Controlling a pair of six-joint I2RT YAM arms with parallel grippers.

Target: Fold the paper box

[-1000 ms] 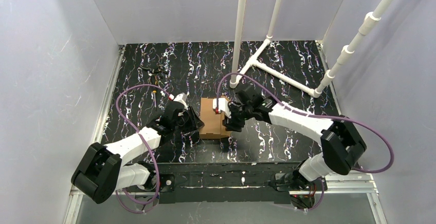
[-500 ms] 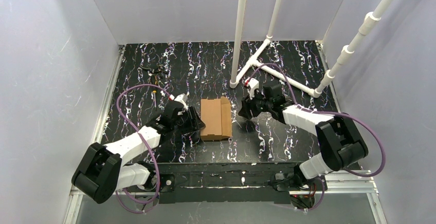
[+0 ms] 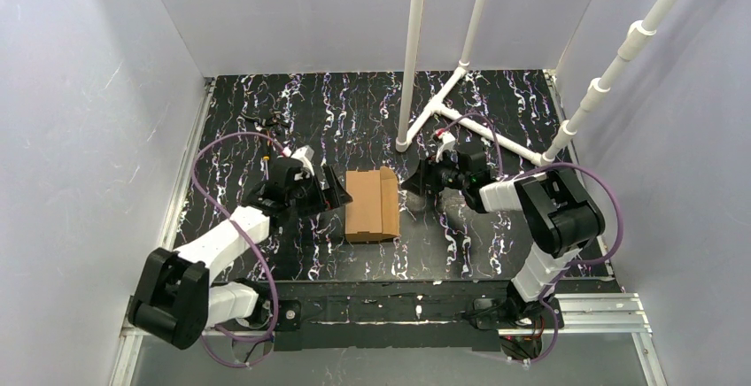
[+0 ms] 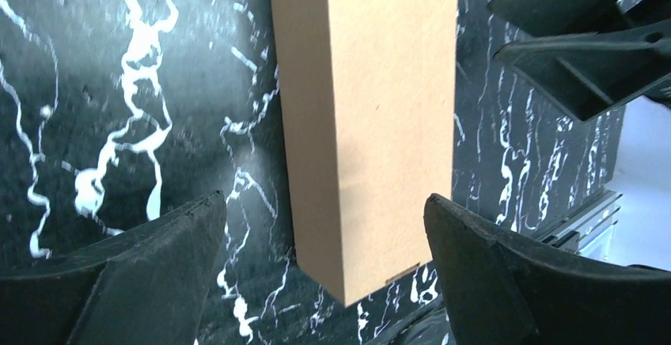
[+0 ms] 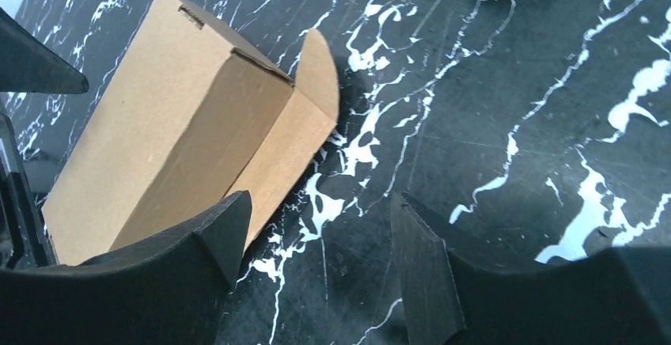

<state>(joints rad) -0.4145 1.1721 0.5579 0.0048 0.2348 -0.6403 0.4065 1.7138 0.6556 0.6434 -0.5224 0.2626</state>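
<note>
- Grip was let go by L gripper: the jaws, narrow and set against the paper box a sec ago, were found spread wide w/ nothing held, and the arm had been drawn back a little to the L.
- R gripper was likewise found open and empty. It had been brought down off the box's top and pulled back toward the white pipe frame.
- Meaning for task: the box was left lying free on the table with its long side flap still open, so folding was judged not yet done. One rounded flap was seen sticking out at an end corner, poss. not tucked in.
- Box vs. L gripper: in the L wrist view the box was seen straight ahead, framed betw. the two fingers and untouched. From above it was placed just beside the gripper, on its R.
- Box vs. R gripper: in the R wrist view the box was seen off to the L, close by the L finger, w/ only bare table betw. the tips. From above it was near but apart.
</note>
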